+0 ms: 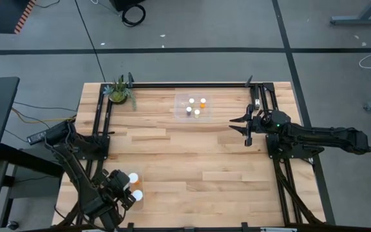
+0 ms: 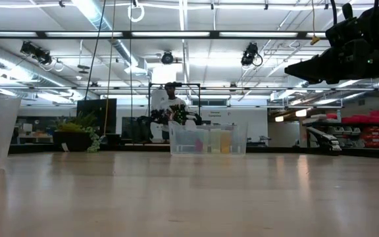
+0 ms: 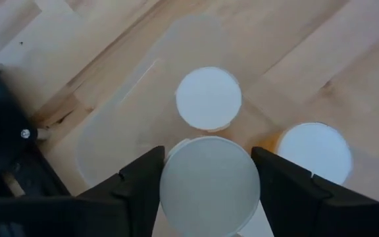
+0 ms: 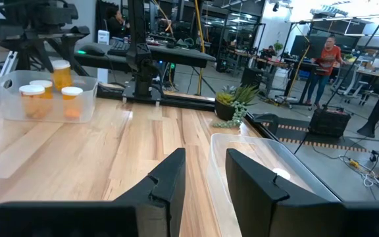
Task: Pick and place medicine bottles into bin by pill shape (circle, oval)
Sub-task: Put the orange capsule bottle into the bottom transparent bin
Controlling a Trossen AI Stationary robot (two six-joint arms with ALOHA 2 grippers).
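Clamped between the fingers of my left gripper (image 3: 209, 181) is one wide-capped medicine bottle (image 3: 209, 184), held over the clear bin (image 3: 120, 112) at the table's (image 1: 185, 154) near left corner — two more white-capped bottles (image 3: 208, 99) stand inside it. My right gripper (image 1: 240, 125) hovers at the table's right side, fingers apart, gripping nothing. At the far edge a second clear bin (image 1: 181, 108) holds four narrower bottles (image 1: 203, 102), with a small potted plant (image 1: 118, 92) well apart at the far left corner.

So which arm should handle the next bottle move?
Left. Its gripper has jaws tight on either side of a bottle; the right gripper hangs open near the far bin.
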